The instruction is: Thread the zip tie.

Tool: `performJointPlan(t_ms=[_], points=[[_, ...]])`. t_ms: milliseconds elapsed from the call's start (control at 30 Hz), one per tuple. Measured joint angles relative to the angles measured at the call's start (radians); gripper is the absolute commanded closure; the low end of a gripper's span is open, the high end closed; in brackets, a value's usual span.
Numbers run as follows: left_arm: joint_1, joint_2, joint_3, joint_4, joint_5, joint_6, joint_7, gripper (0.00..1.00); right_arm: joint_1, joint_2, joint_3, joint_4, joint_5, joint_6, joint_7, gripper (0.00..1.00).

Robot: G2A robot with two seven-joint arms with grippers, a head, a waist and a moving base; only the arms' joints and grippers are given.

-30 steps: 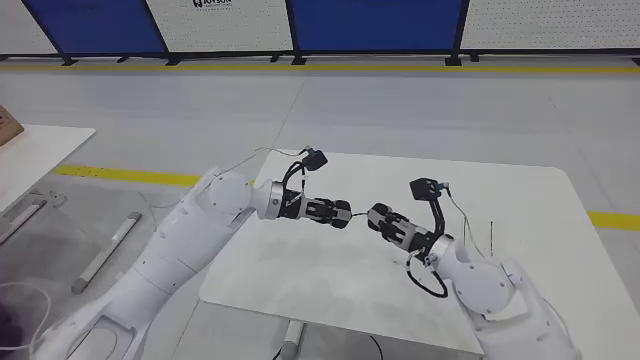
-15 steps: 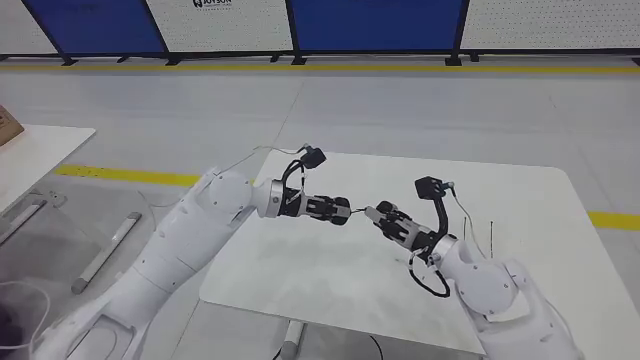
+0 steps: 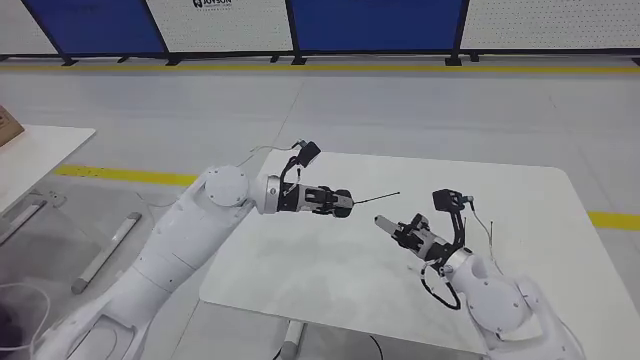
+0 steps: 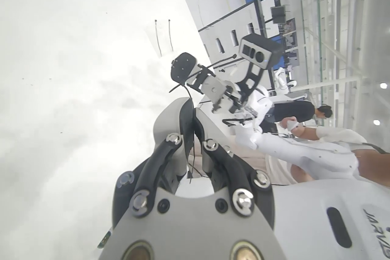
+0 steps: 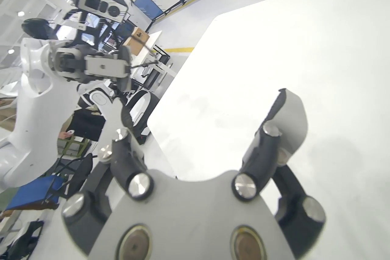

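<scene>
tie: zip tie point(image 3: 375, 198) sticks out of left gripper point(image 3: 342, 203), above table point(image 3: 520, 185), tip toward right arm
handling: probably light, thin, springy and slick; tip likely wobbles, so take it near the free end
left gripper: clamped on tie
right gripper point(image 5: 204, 115): wide open, empty, near the tip, not touching

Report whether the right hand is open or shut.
Open: the right hand has its fingers spread wide, nothing between them.
</scene>
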Motion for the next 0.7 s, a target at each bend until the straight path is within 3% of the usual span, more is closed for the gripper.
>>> performJointPlan(t_ms=[233,333,467,700], points=[[0.010,-0.003,0.005,-0.005,-0.020,0.007,0.006,1.00,0.002,0.001,-0.001,0.001,-0.010,-0.002,-0.007,0.00],[0.015,-0.009,0.005,0.001,-0.119,0.014,0.003,1.00,0.011,0.005,-0.015,0.000,-0.136,0.008,-0.022,0.00],[0.008,-0.014,-0.002,0.016,-0.214,0.009,-0.021,1.00,0.039,0.010,-0.021,0.018,-0.252,-0.023,-0.003,0.00],[0.005,-0.015,-0.003,0.017,-0.222,0.007,-0.020,1.00,0.047,0.010,-0.023,0.026,-0.266,-0.023,0.004,0.00]])
